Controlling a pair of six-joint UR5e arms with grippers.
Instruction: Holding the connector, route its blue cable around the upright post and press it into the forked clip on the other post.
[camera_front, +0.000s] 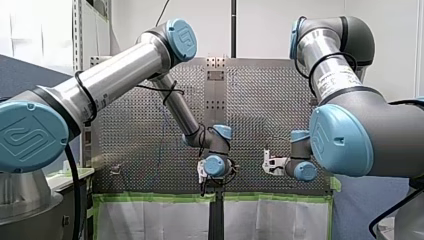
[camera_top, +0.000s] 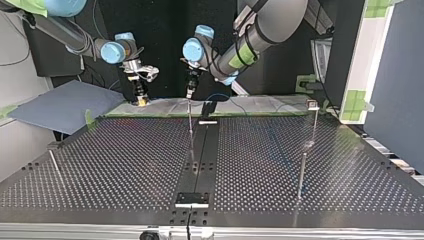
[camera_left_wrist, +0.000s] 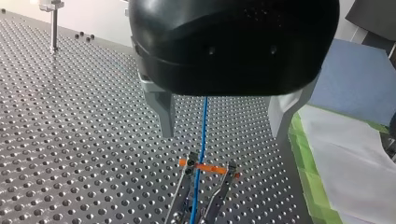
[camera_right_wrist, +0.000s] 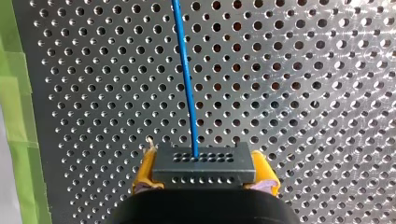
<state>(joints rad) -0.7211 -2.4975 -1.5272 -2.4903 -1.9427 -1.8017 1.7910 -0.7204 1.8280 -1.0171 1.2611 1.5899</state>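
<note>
Blue thin cable (camera_right_wrist: 187, 79) leaves the dark grey rectangular connector with rows of small holes (camera_right_wrist: 203, 163). My right gripper (camera_right_wrist: 204, 171) has that connector clamped between its yellow pads (camera_right_wrist: 144, 170), jaws closed to the connector's width, so the holding part of the job is in place. From there the cable runs ahead of the gripper over the perforated metal table (camera_right_wrist: 327, 93). In the left wrist view the same cable passes between the wide-open metal fingers (camera_left_wrist: 163, 114) of my left gripper (camera_left_wrist: 223, 134), which grips nothing. It then goes down between the two prongs of the forked metal clip with an orange band (camera_left_wrist: 219, 191) across its mouth. I judge that the cable is at least lined up in the fork's mouth, perhaps already lying in it, but I cannot tell whether it is pressed fully home. In the top view my left gripper hangs over a thin metal post (camera_top: 190, 125) at the table's middle, with my right gripper near it toward the view's left, both by the table's far edge. A second slender metal post with a small head (camera_left_wrist: 54, 28) stands well apart. The cable is too faint in the wide views for me to say whether it wraps that post, so the routing is unconfirmed, and I count the final seating in the clip as left to do.
</note>
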